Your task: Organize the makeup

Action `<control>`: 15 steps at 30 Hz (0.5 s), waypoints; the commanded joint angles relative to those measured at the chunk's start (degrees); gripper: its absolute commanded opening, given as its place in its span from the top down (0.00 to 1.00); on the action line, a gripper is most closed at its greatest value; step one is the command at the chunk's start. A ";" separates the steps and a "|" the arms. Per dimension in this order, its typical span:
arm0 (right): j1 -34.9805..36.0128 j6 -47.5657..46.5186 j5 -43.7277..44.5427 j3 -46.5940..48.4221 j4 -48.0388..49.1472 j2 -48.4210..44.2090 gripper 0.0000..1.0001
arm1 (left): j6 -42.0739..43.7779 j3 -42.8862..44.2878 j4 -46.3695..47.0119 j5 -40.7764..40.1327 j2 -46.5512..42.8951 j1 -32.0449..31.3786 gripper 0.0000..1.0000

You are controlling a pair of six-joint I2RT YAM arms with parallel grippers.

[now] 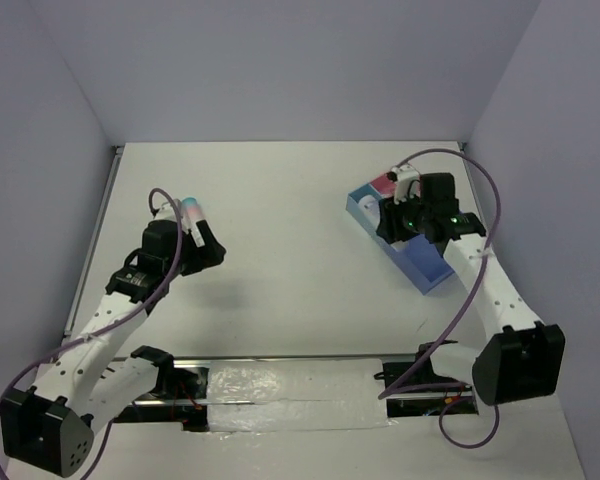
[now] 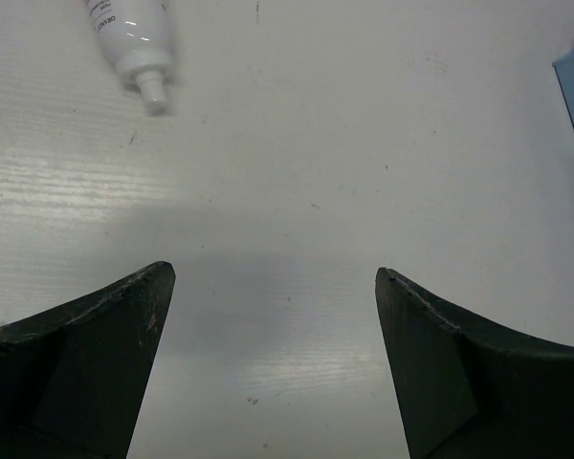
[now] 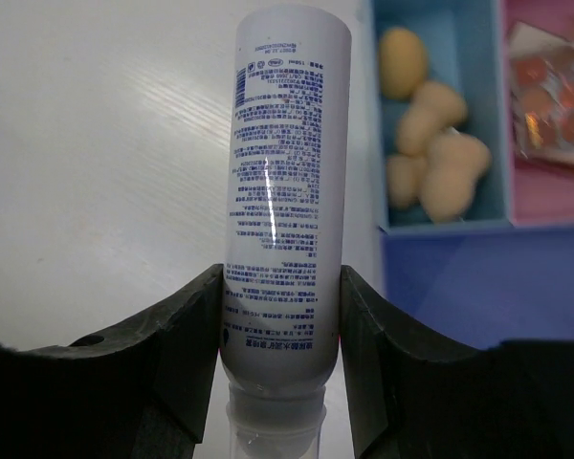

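right gripper (image 3: 282,275): you grip the white tube (image 3: 282,143), beside the tray (image 3: 440,268) rim
left gripper (image 2: 275,273): yours stands open over bare table (image 2: 364,143)
pink-white tube (image 2: 134,33): near it

Left gripper (image 2: 275,271) wide open; right gripper (image 3: 282,275) clamped on white tube (image 3: 287,143).
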 commanded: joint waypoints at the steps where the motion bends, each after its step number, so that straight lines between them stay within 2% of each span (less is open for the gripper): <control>1: -5.09 -2.42 3.31 -3.17 1.27 -7.18 1.00 | 2.04 0.24 3.46 1.92 1.17 0.72 0.01; 8: -13.88 -0.76 12.17 -11.17 2.50 -16.24 1.00 | 2.83 1.12 5.48 4.11 3.90 1.25 0.01; 13: -20.30 8.02 17.37 -14.61 3.20 -16.17 1.00 | 2.65 1.47 6.36 4.55 4.78 1.42 0.01; 15: -20.57 12.15 25.44 -13.74 3.73 -14.93 1.00 | 2.83 1.21 6.36 4.55 4.69 1.42 0.01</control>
